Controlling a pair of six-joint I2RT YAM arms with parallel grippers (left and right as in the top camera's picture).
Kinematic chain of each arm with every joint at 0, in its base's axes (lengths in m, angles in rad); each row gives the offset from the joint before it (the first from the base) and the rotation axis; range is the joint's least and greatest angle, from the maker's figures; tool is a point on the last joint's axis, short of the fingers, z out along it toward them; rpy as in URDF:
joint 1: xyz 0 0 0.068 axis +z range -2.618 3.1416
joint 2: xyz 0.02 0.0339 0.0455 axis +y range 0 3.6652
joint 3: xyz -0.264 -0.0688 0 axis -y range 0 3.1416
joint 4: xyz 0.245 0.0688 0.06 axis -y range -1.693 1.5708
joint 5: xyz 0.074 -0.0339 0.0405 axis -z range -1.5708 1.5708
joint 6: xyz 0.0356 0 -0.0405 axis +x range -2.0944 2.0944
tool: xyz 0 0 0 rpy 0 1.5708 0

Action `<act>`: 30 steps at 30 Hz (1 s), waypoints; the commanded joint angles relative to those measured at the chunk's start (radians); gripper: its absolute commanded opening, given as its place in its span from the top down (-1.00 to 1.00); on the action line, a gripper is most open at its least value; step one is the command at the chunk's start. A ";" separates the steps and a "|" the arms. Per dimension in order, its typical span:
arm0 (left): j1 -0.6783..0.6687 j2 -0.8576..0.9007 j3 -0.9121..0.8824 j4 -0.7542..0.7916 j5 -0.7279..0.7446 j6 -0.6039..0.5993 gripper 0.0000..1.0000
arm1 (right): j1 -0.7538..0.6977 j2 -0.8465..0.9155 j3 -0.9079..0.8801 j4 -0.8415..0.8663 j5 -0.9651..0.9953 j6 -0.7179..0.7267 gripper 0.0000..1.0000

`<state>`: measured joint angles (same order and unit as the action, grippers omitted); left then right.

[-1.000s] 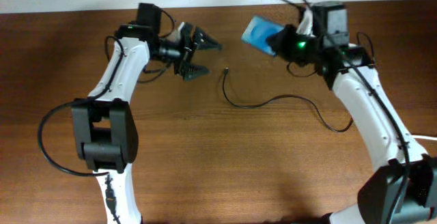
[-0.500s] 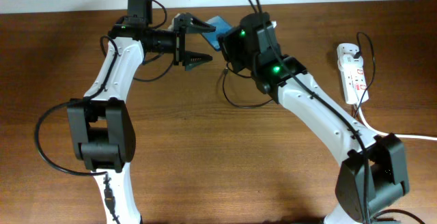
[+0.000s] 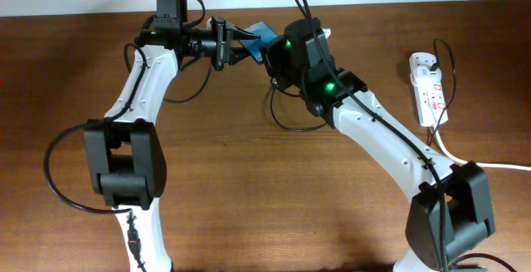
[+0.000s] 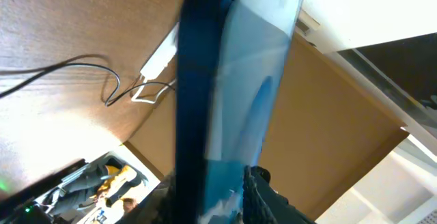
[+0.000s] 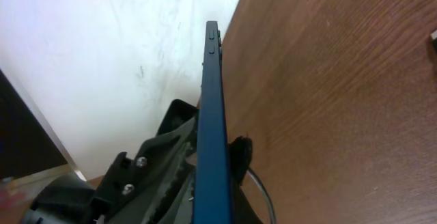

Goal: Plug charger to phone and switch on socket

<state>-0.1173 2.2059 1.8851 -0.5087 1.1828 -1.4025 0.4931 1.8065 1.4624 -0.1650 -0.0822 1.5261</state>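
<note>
The phone (image 3: 265, 33), blue-screened with a dark frame, hangs on edge above the table's far side between both arms. My left gripper (image 3: 247, 46) is closing on its left end; in the left wrist view the phone (image 4: 232, 80) fills the middle with my fingers closing on both faces. My right gripper (image 3: 274, 54) is shut on the other end, and the right wrist view shows the phone's thin blue edge (image 5: 213, 108) clamped. The charger (image 3: 286, 124), a thin black cable, lies on the wood below, partly hidden by the right arm. The socket (image 3: 429, 88) lies at the far right.
A thick white cord (image 3: 485, 164) runs from the socket off the right edge. The socket (image 4: 161, 52) also shows small in the left wrist view, with a black cable looped beside it. The wooden table (image 3: 249, 197) ends at a white wall at the back.
The right arm swung left across the table, carrying the phone to the left gripper. The left gripper's jaws went from wide open to partly closed around the phone.
</note>
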 commanded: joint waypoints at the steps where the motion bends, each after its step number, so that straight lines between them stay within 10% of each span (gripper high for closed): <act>1: -0.027 0.004 0.011 0.011 -0.003 -0.022 0.49 | 0.029 -0.014 0.018 0.031 0.002 0.024 0.92; 5: -0.027 0.004 0.011 0.011 -0.002 -0.022 1.00 | 0.030 -0.014 0.018 0.035 0.000 0.028 0.92; 27: -0.060 0.004 0.011 0.247 0.097 -0.067 0.78 | 0.057 -0.014 0.018 0.077 -0.016 0.028 0.92; 30: -0.062 0.004 0.011 0.281 0.106 -0.067 1.00 | 0.057 -0.014 0.018 0.083 -0.018 0.027 0.92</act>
<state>-0.1326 2.2059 1.8847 -0.2604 1.2076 -1.4376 0.4927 1.8011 1.4643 -0.0883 -0.0040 1.6539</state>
